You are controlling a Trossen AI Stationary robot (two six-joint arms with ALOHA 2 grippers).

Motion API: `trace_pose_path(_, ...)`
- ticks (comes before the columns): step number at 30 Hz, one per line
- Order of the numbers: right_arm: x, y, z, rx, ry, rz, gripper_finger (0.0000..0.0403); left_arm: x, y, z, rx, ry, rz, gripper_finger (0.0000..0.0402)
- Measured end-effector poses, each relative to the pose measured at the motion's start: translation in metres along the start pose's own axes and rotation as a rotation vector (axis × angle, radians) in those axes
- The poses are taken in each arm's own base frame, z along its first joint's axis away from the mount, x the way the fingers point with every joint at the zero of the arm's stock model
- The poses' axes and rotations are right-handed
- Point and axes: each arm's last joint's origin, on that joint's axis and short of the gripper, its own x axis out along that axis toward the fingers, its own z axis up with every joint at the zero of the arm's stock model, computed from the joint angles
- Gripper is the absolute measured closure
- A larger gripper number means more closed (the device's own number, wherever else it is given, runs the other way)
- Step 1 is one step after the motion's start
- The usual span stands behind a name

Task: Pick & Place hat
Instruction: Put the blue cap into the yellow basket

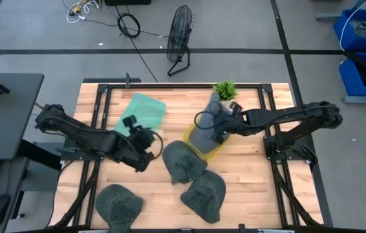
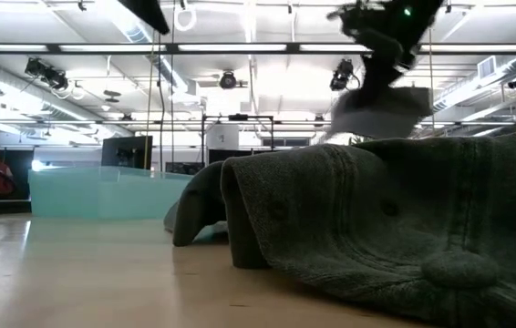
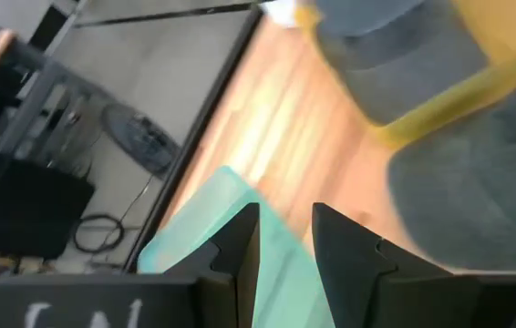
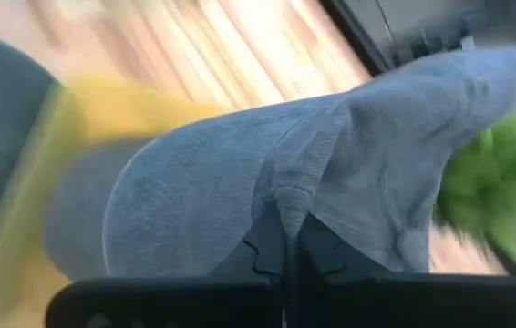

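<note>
A light grey hat is over the yellow bin right of the table's middle, in my right gripper, which is shut on it. In the low view the grey hat shows below that gripper. Three dark green hats lie on the wood: one beside the bin, one nearer, one at the near left. My left gripper hovers left of the middle hat, near the teal tray, slightly open and touching nothing. My right gripper pinches a gathered fold of the grey hat's cloth between its two shut fingers. The fingers come in slanting from the table's right. The hat spreads out ahead of the fingers above the yellow bin; whether its lower end rests in the bin does not show.
A small green plant stands just beyond the bin, close to the held hat. The black frame rails border the table's far side. Bare wood lies between the teal tray and the bin. In the low view a dark hat fills the foreground.
</note>
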Motion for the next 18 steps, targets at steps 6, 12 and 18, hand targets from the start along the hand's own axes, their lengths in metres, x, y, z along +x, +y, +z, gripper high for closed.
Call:
trace_pose_path(6,0.031,0.009,-0.015,0.004,-0.002,0.098,0.0399,-0.004,0.012,-0.005,-0.034,-0.001,0.077,0.0296)
trace_pose_path(12,0.046,0.018,-0.024,0.055,-0.018,0.268,0.04,-0.002,0.014,-0.005,-0.051,-0.001,0.087,0.0296)
trace_pose_path(18,0.068,0.018,-0.048,0.071,0.015,0.227,0.04,-0.002,0.013,-0.005,-0.06,0.0,0.087,0.0297)
